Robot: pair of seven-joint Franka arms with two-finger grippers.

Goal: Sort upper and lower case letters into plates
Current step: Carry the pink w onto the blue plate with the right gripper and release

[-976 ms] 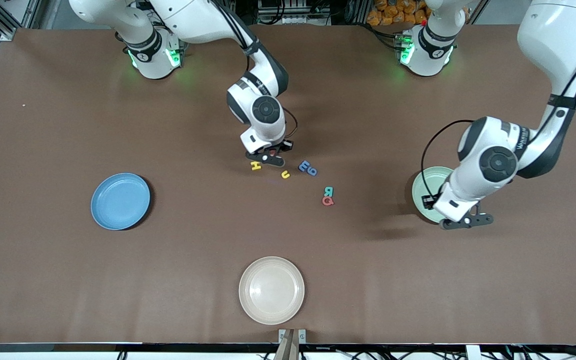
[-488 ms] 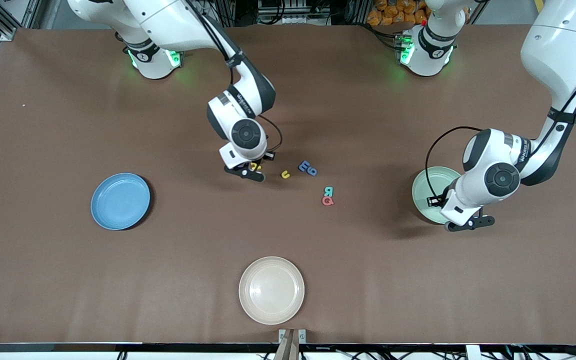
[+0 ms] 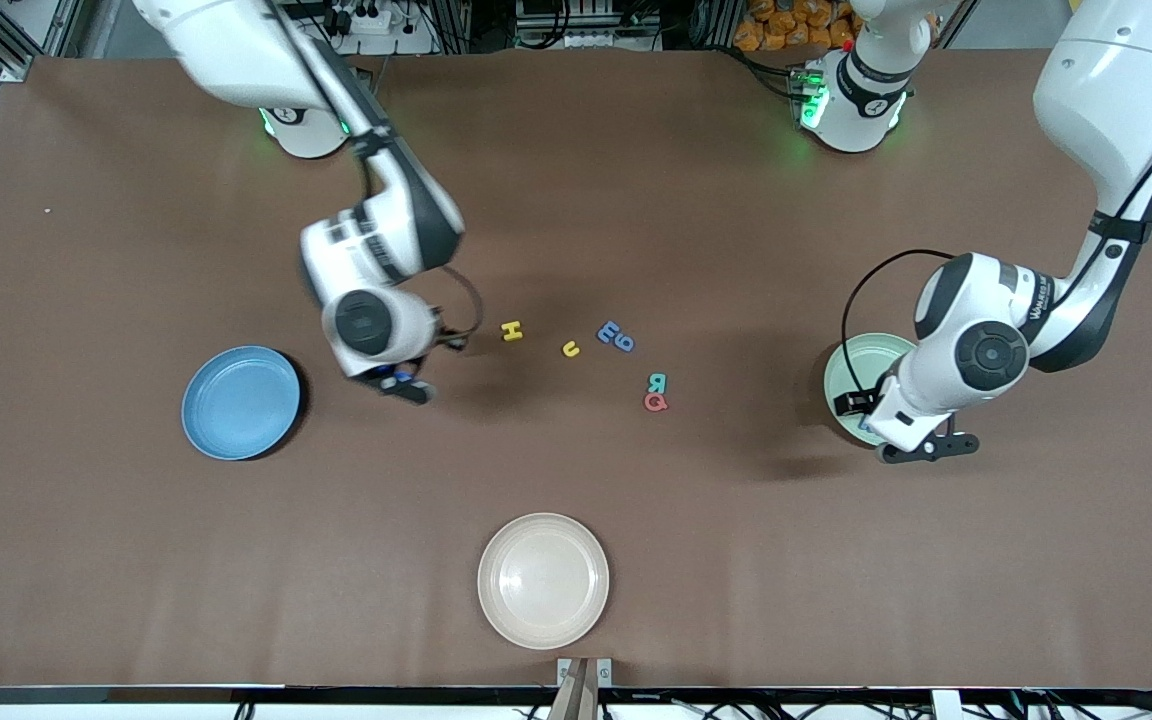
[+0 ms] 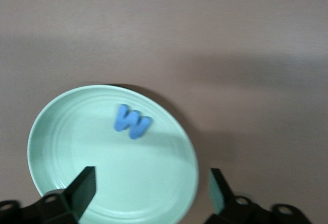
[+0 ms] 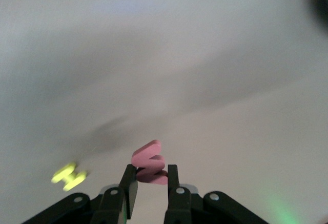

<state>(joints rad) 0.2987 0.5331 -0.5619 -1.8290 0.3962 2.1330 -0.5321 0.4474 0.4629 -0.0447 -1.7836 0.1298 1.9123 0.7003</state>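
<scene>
The brown table carries three plates, and the cream plate at the camera-side edge serves as the landmark. The blue plate lies farther from the camera than the cream plate, toward the right arm's end; the mint green plate lies farther too, toward the left arm's end. In the left wrist view a blue W lies flat inside the green plate, and the left gripper hangs over that plate's rim with its fingers spread wide apart and empty. The right gripper is up over bare table between the blue plate and the loose letters, its fingers pinching a pink letter that sticks out past the fingertips. Farther from the camera than the cream plate lie the yellow H, a small yellow u, two touching blue letters, then a teal letter touching a red letter.
</scene>
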